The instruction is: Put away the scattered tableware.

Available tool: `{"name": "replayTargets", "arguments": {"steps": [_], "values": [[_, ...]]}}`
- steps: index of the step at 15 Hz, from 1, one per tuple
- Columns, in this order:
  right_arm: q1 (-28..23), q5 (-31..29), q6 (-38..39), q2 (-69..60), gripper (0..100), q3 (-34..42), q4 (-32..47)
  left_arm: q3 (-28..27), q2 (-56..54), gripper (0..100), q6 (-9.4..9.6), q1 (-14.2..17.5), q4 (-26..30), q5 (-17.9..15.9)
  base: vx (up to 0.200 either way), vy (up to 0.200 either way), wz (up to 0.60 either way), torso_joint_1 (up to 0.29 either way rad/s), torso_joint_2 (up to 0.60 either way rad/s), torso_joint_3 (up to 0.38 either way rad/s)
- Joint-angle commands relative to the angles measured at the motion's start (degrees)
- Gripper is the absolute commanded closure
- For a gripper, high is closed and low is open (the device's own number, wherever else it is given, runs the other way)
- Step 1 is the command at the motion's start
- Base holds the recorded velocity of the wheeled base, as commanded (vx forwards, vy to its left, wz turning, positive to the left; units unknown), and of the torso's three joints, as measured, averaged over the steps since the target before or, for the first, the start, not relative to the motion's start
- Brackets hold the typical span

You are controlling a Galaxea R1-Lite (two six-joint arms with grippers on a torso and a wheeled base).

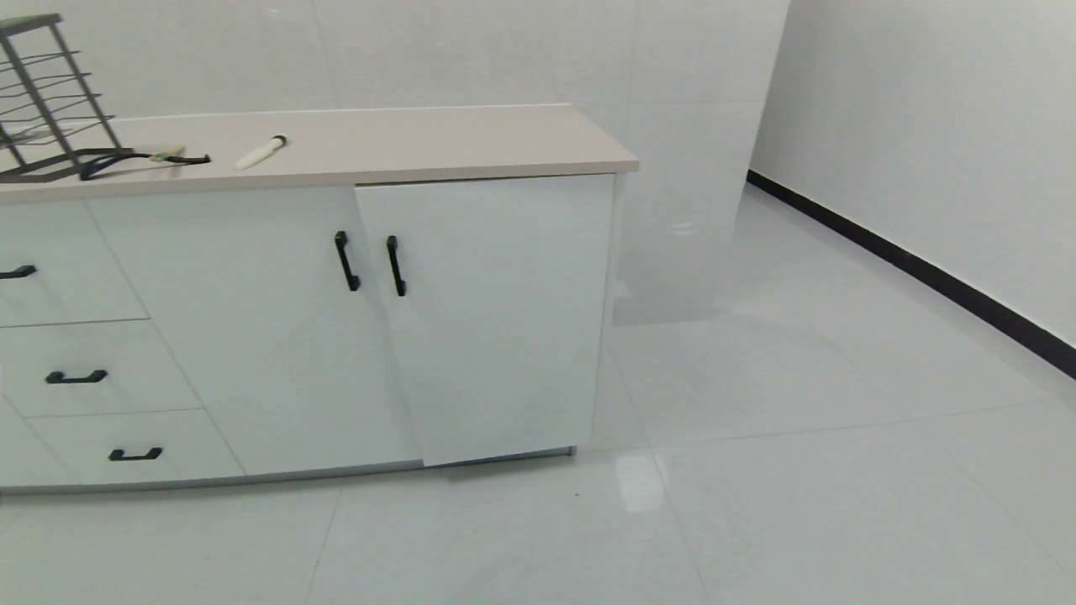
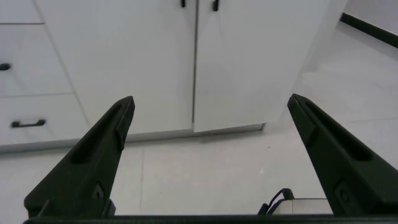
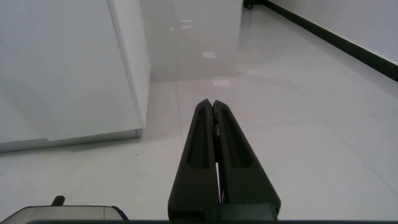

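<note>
Not started: need white-handled utensil (image 1: 261, 153), dark utensil (image 1: 192, 159) off far-left counter (image 1: 437, 143) by rack (image 1: 38, 172). Holding nothing: left gripper (image 2: 211, 99) wide apart, right gripper (image 3: 213, 104) closed.

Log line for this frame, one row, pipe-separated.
left pincer: open, empty | right pincer: shut, empty | white-handled utensil: lying on countertop, apart from rack | stage: nothing picked up yet

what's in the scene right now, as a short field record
countertop: beige, on white cabinet
rack: dark wire rack on the countertop, at the left
utensils: white-handled utensil and wooden-handled utensil lying beside the rack
left gripper: open, empty, facing the cabinet doors
right gripper: shut, empty, over the floor
</note>
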Motion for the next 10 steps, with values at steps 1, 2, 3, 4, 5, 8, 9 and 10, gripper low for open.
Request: {"name": "replayTargets", "arguments": {"steps": [1,2,3,4,5,8,9,10], "values": [[0.0,0.2,0.0,0.2,100,0.0,0.0,0.0,0.0,0,-0.03,0.0,0.0,0.0,0.0,0.0,0.6,0.007,0.0,0.002],[0.0,0.2,0.4,0.2,100,0.0,0.0,0.0,0.0,0,0.05,0.0,0.0,0.0,0.0,0.0,0.6,-0.002,0.0,-0.002],[0.0,0.2,0.4,0.1,100,0.0,0.0,0.0,0.0,0,0.14,0.0,-0.1,0.0,0.0,0.0,0.0,0.0,0.0,0.0],[0.0,0.1,0.4,0.1,100,0.0,0.0,0.0,0.0,0,0.23,0.0,-0.1,0.0,0.0,0.0,0.0,0.0,0.0,0.0],[0.0,0.1,0.4,0.1,100,0.0,0.0,0.0,0.0,0,0.05,0.0,-0.1,0.0,0.0,0.0,0.0,0.0,0.0,0.0],[0.0,0.1,0.4,0.1,100,0.0,0.0,0.0,0.0,0,0.49,0.0,0.0,0.0,0.0,0.133,0.0,0.002,0.0,0.002],[0.0,0.0,0.4,0.1,100,0.0,0.0,0.0,0.0,0,0.32,0.0,-0.1,0.0,0.0,0.2,0.0,0.012,0.0,0.002],[0.0,0.0,0.4,0.1,100,0.0,0.0,0.0,0.0,0,0.23,0.0,-0.1,0.0,0.0,0.2,0.0,0.012,0.0,0.002]]}}
